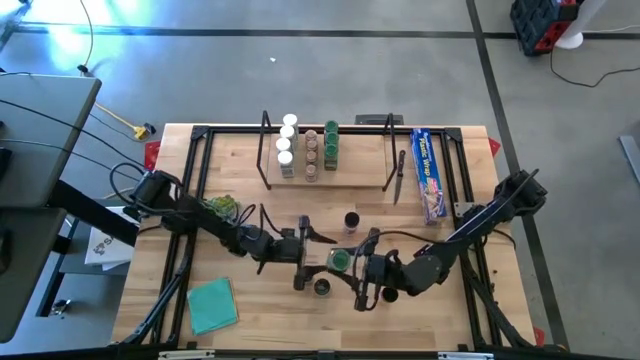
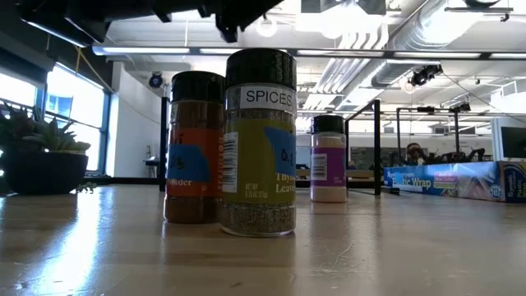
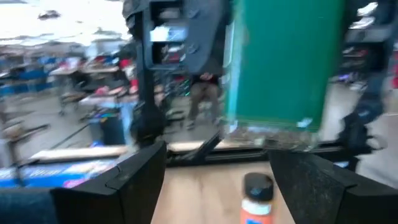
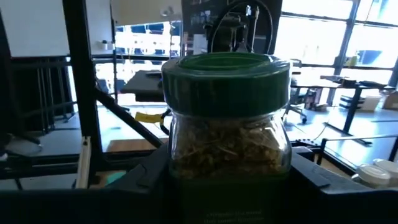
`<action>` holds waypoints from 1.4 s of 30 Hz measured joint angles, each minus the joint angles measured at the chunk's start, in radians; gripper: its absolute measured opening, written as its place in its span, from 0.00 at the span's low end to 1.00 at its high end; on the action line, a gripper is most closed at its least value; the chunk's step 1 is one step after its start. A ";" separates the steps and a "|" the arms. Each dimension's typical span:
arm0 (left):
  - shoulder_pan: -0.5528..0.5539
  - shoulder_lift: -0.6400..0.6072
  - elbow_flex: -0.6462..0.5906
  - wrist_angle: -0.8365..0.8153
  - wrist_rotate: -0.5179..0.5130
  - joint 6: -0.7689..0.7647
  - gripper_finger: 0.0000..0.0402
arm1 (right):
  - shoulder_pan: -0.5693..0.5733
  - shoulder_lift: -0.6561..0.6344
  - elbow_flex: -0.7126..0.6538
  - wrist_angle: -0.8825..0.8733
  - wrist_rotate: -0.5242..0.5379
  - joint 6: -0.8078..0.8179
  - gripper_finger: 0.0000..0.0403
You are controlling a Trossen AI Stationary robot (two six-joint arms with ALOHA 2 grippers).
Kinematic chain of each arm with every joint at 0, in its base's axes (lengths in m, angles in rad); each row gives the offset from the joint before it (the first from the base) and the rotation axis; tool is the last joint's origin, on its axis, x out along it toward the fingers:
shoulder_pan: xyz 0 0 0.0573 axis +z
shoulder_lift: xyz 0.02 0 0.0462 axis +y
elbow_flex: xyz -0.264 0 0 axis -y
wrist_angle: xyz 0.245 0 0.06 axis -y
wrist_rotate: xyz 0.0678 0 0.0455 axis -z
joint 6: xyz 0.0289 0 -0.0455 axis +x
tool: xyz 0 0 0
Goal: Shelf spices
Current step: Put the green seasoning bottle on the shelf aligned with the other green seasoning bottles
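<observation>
High view: my right pincer is gripping the green-lid jar near bench centre, lid facing up at the camera, so its long axis is standing vertical. My left pincer is sitting just at 9 o'clock of that jar with jaws spread wide and nothing in them. The shelf is lying at 12 o'clock from the jar, well apart, with three columns of jars already on it: white lids, tan lids, green lids. Right arm is the nearer one for the carry, and it's the one holding. Three black-lid jars are waiting loose: one at 12 o'clock of the held jar, one at 7 o'clock, one at 4 o'clock.

Low view: three black-lid jars are standing upright on the bench; the front one is reading "SPICES". No pincer clearly showing here.

Left wrist view: I'm seeing between wide-apart fingers; the green-lid jar is hanging ahead, off the bench.

Right wrist view: the green-lid jar is filling the frame upright, clamped between my fingers.
</observation>
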 joint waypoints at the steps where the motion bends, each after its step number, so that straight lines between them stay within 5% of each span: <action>1: 0.000 0.005 0.000 0.016 0.026 -0.001 0.70 | -0.002 0.000 0.000 0.001 -0.003 0.003 0.46; 7: 0.000 0.012 0.000 0.037 0.163 -0.005 0.70 | -0.004 -0.001 0.000 0.002 0.000 -0.021 0.46; 22: 0.006 0.014 0.068 -0.081 0.169 -0.067 0.67 | -0.050 -0.002 0.001 -0.016 -0.073 0.059 0.46; 39: 0.005 0.014 0.089 -0.131 0.233 -0.041 0.05 | -0.056 -0.003 0.002 -0.057 -0.099 0.147 0.46; 42: 0.005 0.014 0.089 -0.135 0.237 -0.041 0.02 | -0.056 -0.003 0.002 -0.071 -0.101 0.172 0.53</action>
